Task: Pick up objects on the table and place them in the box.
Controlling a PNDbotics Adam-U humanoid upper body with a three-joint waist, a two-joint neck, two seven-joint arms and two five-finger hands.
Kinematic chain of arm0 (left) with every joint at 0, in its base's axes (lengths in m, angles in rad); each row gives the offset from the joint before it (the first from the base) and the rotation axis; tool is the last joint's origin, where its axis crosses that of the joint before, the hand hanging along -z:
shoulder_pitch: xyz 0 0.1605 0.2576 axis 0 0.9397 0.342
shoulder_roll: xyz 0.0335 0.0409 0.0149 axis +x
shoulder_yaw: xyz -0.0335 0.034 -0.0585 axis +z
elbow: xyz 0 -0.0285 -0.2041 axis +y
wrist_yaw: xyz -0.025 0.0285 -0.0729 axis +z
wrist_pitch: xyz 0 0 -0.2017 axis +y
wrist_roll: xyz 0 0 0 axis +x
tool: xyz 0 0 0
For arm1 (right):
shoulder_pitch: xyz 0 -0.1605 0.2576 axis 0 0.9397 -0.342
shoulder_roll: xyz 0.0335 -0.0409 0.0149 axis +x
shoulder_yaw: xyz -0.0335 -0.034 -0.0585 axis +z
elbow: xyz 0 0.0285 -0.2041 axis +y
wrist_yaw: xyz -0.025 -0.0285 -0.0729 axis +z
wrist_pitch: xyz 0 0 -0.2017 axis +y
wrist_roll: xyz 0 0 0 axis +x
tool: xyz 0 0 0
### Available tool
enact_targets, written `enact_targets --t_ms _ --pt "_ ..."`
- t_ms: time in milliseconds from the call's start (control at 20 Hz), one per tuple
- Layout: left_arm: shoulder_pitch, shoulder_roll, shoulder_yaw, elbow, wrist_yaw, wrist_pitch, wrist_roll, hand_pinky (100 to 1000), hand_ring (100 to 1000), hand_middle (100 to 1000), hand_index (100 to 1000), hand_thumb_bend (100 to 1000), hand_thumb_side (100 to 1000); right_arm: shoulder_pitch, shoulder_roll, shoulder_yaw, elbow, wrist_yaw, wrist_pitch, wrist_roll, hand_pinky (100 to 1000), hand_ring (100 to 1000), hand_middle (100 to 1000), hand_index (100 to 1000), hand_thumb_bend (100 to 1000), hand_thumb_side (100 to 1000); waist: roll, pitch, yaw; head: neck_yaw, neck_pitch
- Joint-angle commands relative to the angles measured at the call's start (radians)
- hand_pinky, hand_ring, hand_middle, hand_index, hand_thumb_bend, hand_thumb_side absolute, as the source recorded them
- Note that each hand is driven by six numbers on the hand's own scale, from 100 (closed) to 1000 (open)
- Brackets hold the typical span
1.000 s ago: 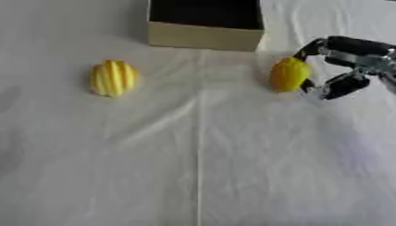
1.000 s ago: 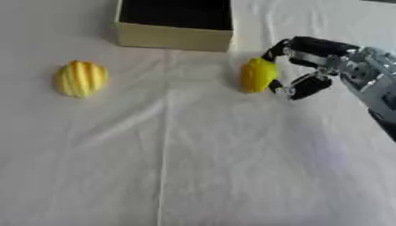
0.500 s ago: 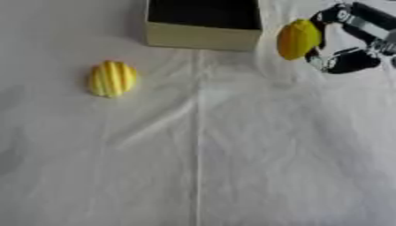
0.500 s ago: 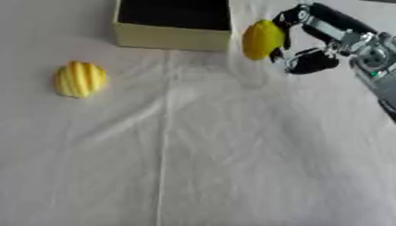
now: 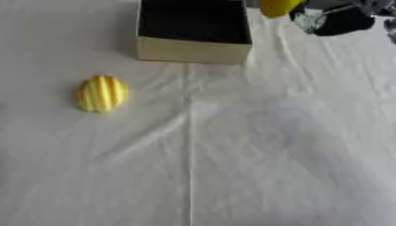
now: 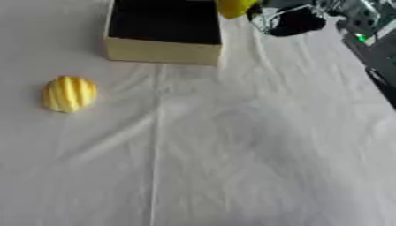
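Carrying the smooth yellow fruit (image 6: 234,7) clamped in your right robot hand (image 6: 290,20), you're beside the box (image 6: 161,49); the ribbed yellow bread roll waits on the desk (image 6: 255,154).

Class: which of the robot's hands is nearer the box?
Right. The right hand is just right of the box, carrying a yellow fruit beside its top corner. The left hand is out of view.
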Motion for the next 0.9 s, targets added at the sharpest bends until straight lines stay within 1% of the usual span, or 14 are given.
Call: enact_targets --t_ms 50,350,600,750,800,850,900 --pt "-0.019 0.02 -0.005 -0.02 0.005 -0.003 -0.015 831 800 746 839 100 614 -0.053 0.008 -0.001 0.061 0.036 -0.012 0.01 833 687 372 529 100 100 -0.001 -0.014 0.014 -0.03 -0.034" --pt "-0.045 0.015 -0.015 -0.02 0.017 -0.001 -0.032 831 800 746 839 100 615 -0.114 0.06 -0.005 0.188 0.093 -0.038 0.006 834 687 380 538 100 100 -0.026 0.007 0.061 -0.06 -0.064" --pt "-0.053 0.009 -0.02 -0.02 0.024 0.004 -0.043 831 799 745 838 100 615 -0.133 0.099 -0.012 0.286 0.155 -0.055 -0.006 833 692 393 548 100 100 -0.041 0.018 0.089 -0.077 -0.07" --pt "-0.048 0.002 -0.019 -0.02 0.026 0.008 -0.046 832 799 745 838 100 616 -0.136 0.114 -0.01 0.32 0.197 -0.072 -0.013 834 708 422 572 100 100 -0.043 0.021 0.092 -0.08 -0.068" --pt "-0.046 0.001 -0.019 -0.02 0.026 0.011 -0.046 832 799 745 837 100 616 -0.135 0.116 -0.008 0.324 0.209 -0.078 -0.01 837 751 498 646 100 100 -0.043 0.022 0.091 -0.079 -0.066" --pt "-0.045 0.0 -0.018 -0.02 0.026 0.013 -0.046 832 799 745 837 100 616 -0.135 0.117 -0.006 0.325 0.222 -0.084 -0.003 837 756 509 656 100 100 -0.043 0.022 0.089 -0.078 -0.063" --pt "-0.045 -0.001 -0.018 -0.02 0.026 0.014 -0.047 832 799 745 837 100 616 -0.134 0.117 -0.004 0.324 0.238 -0.091 0.005 846 804 602 766 100 100 -0.042 0.021 0.088 -0.078 -0.059"
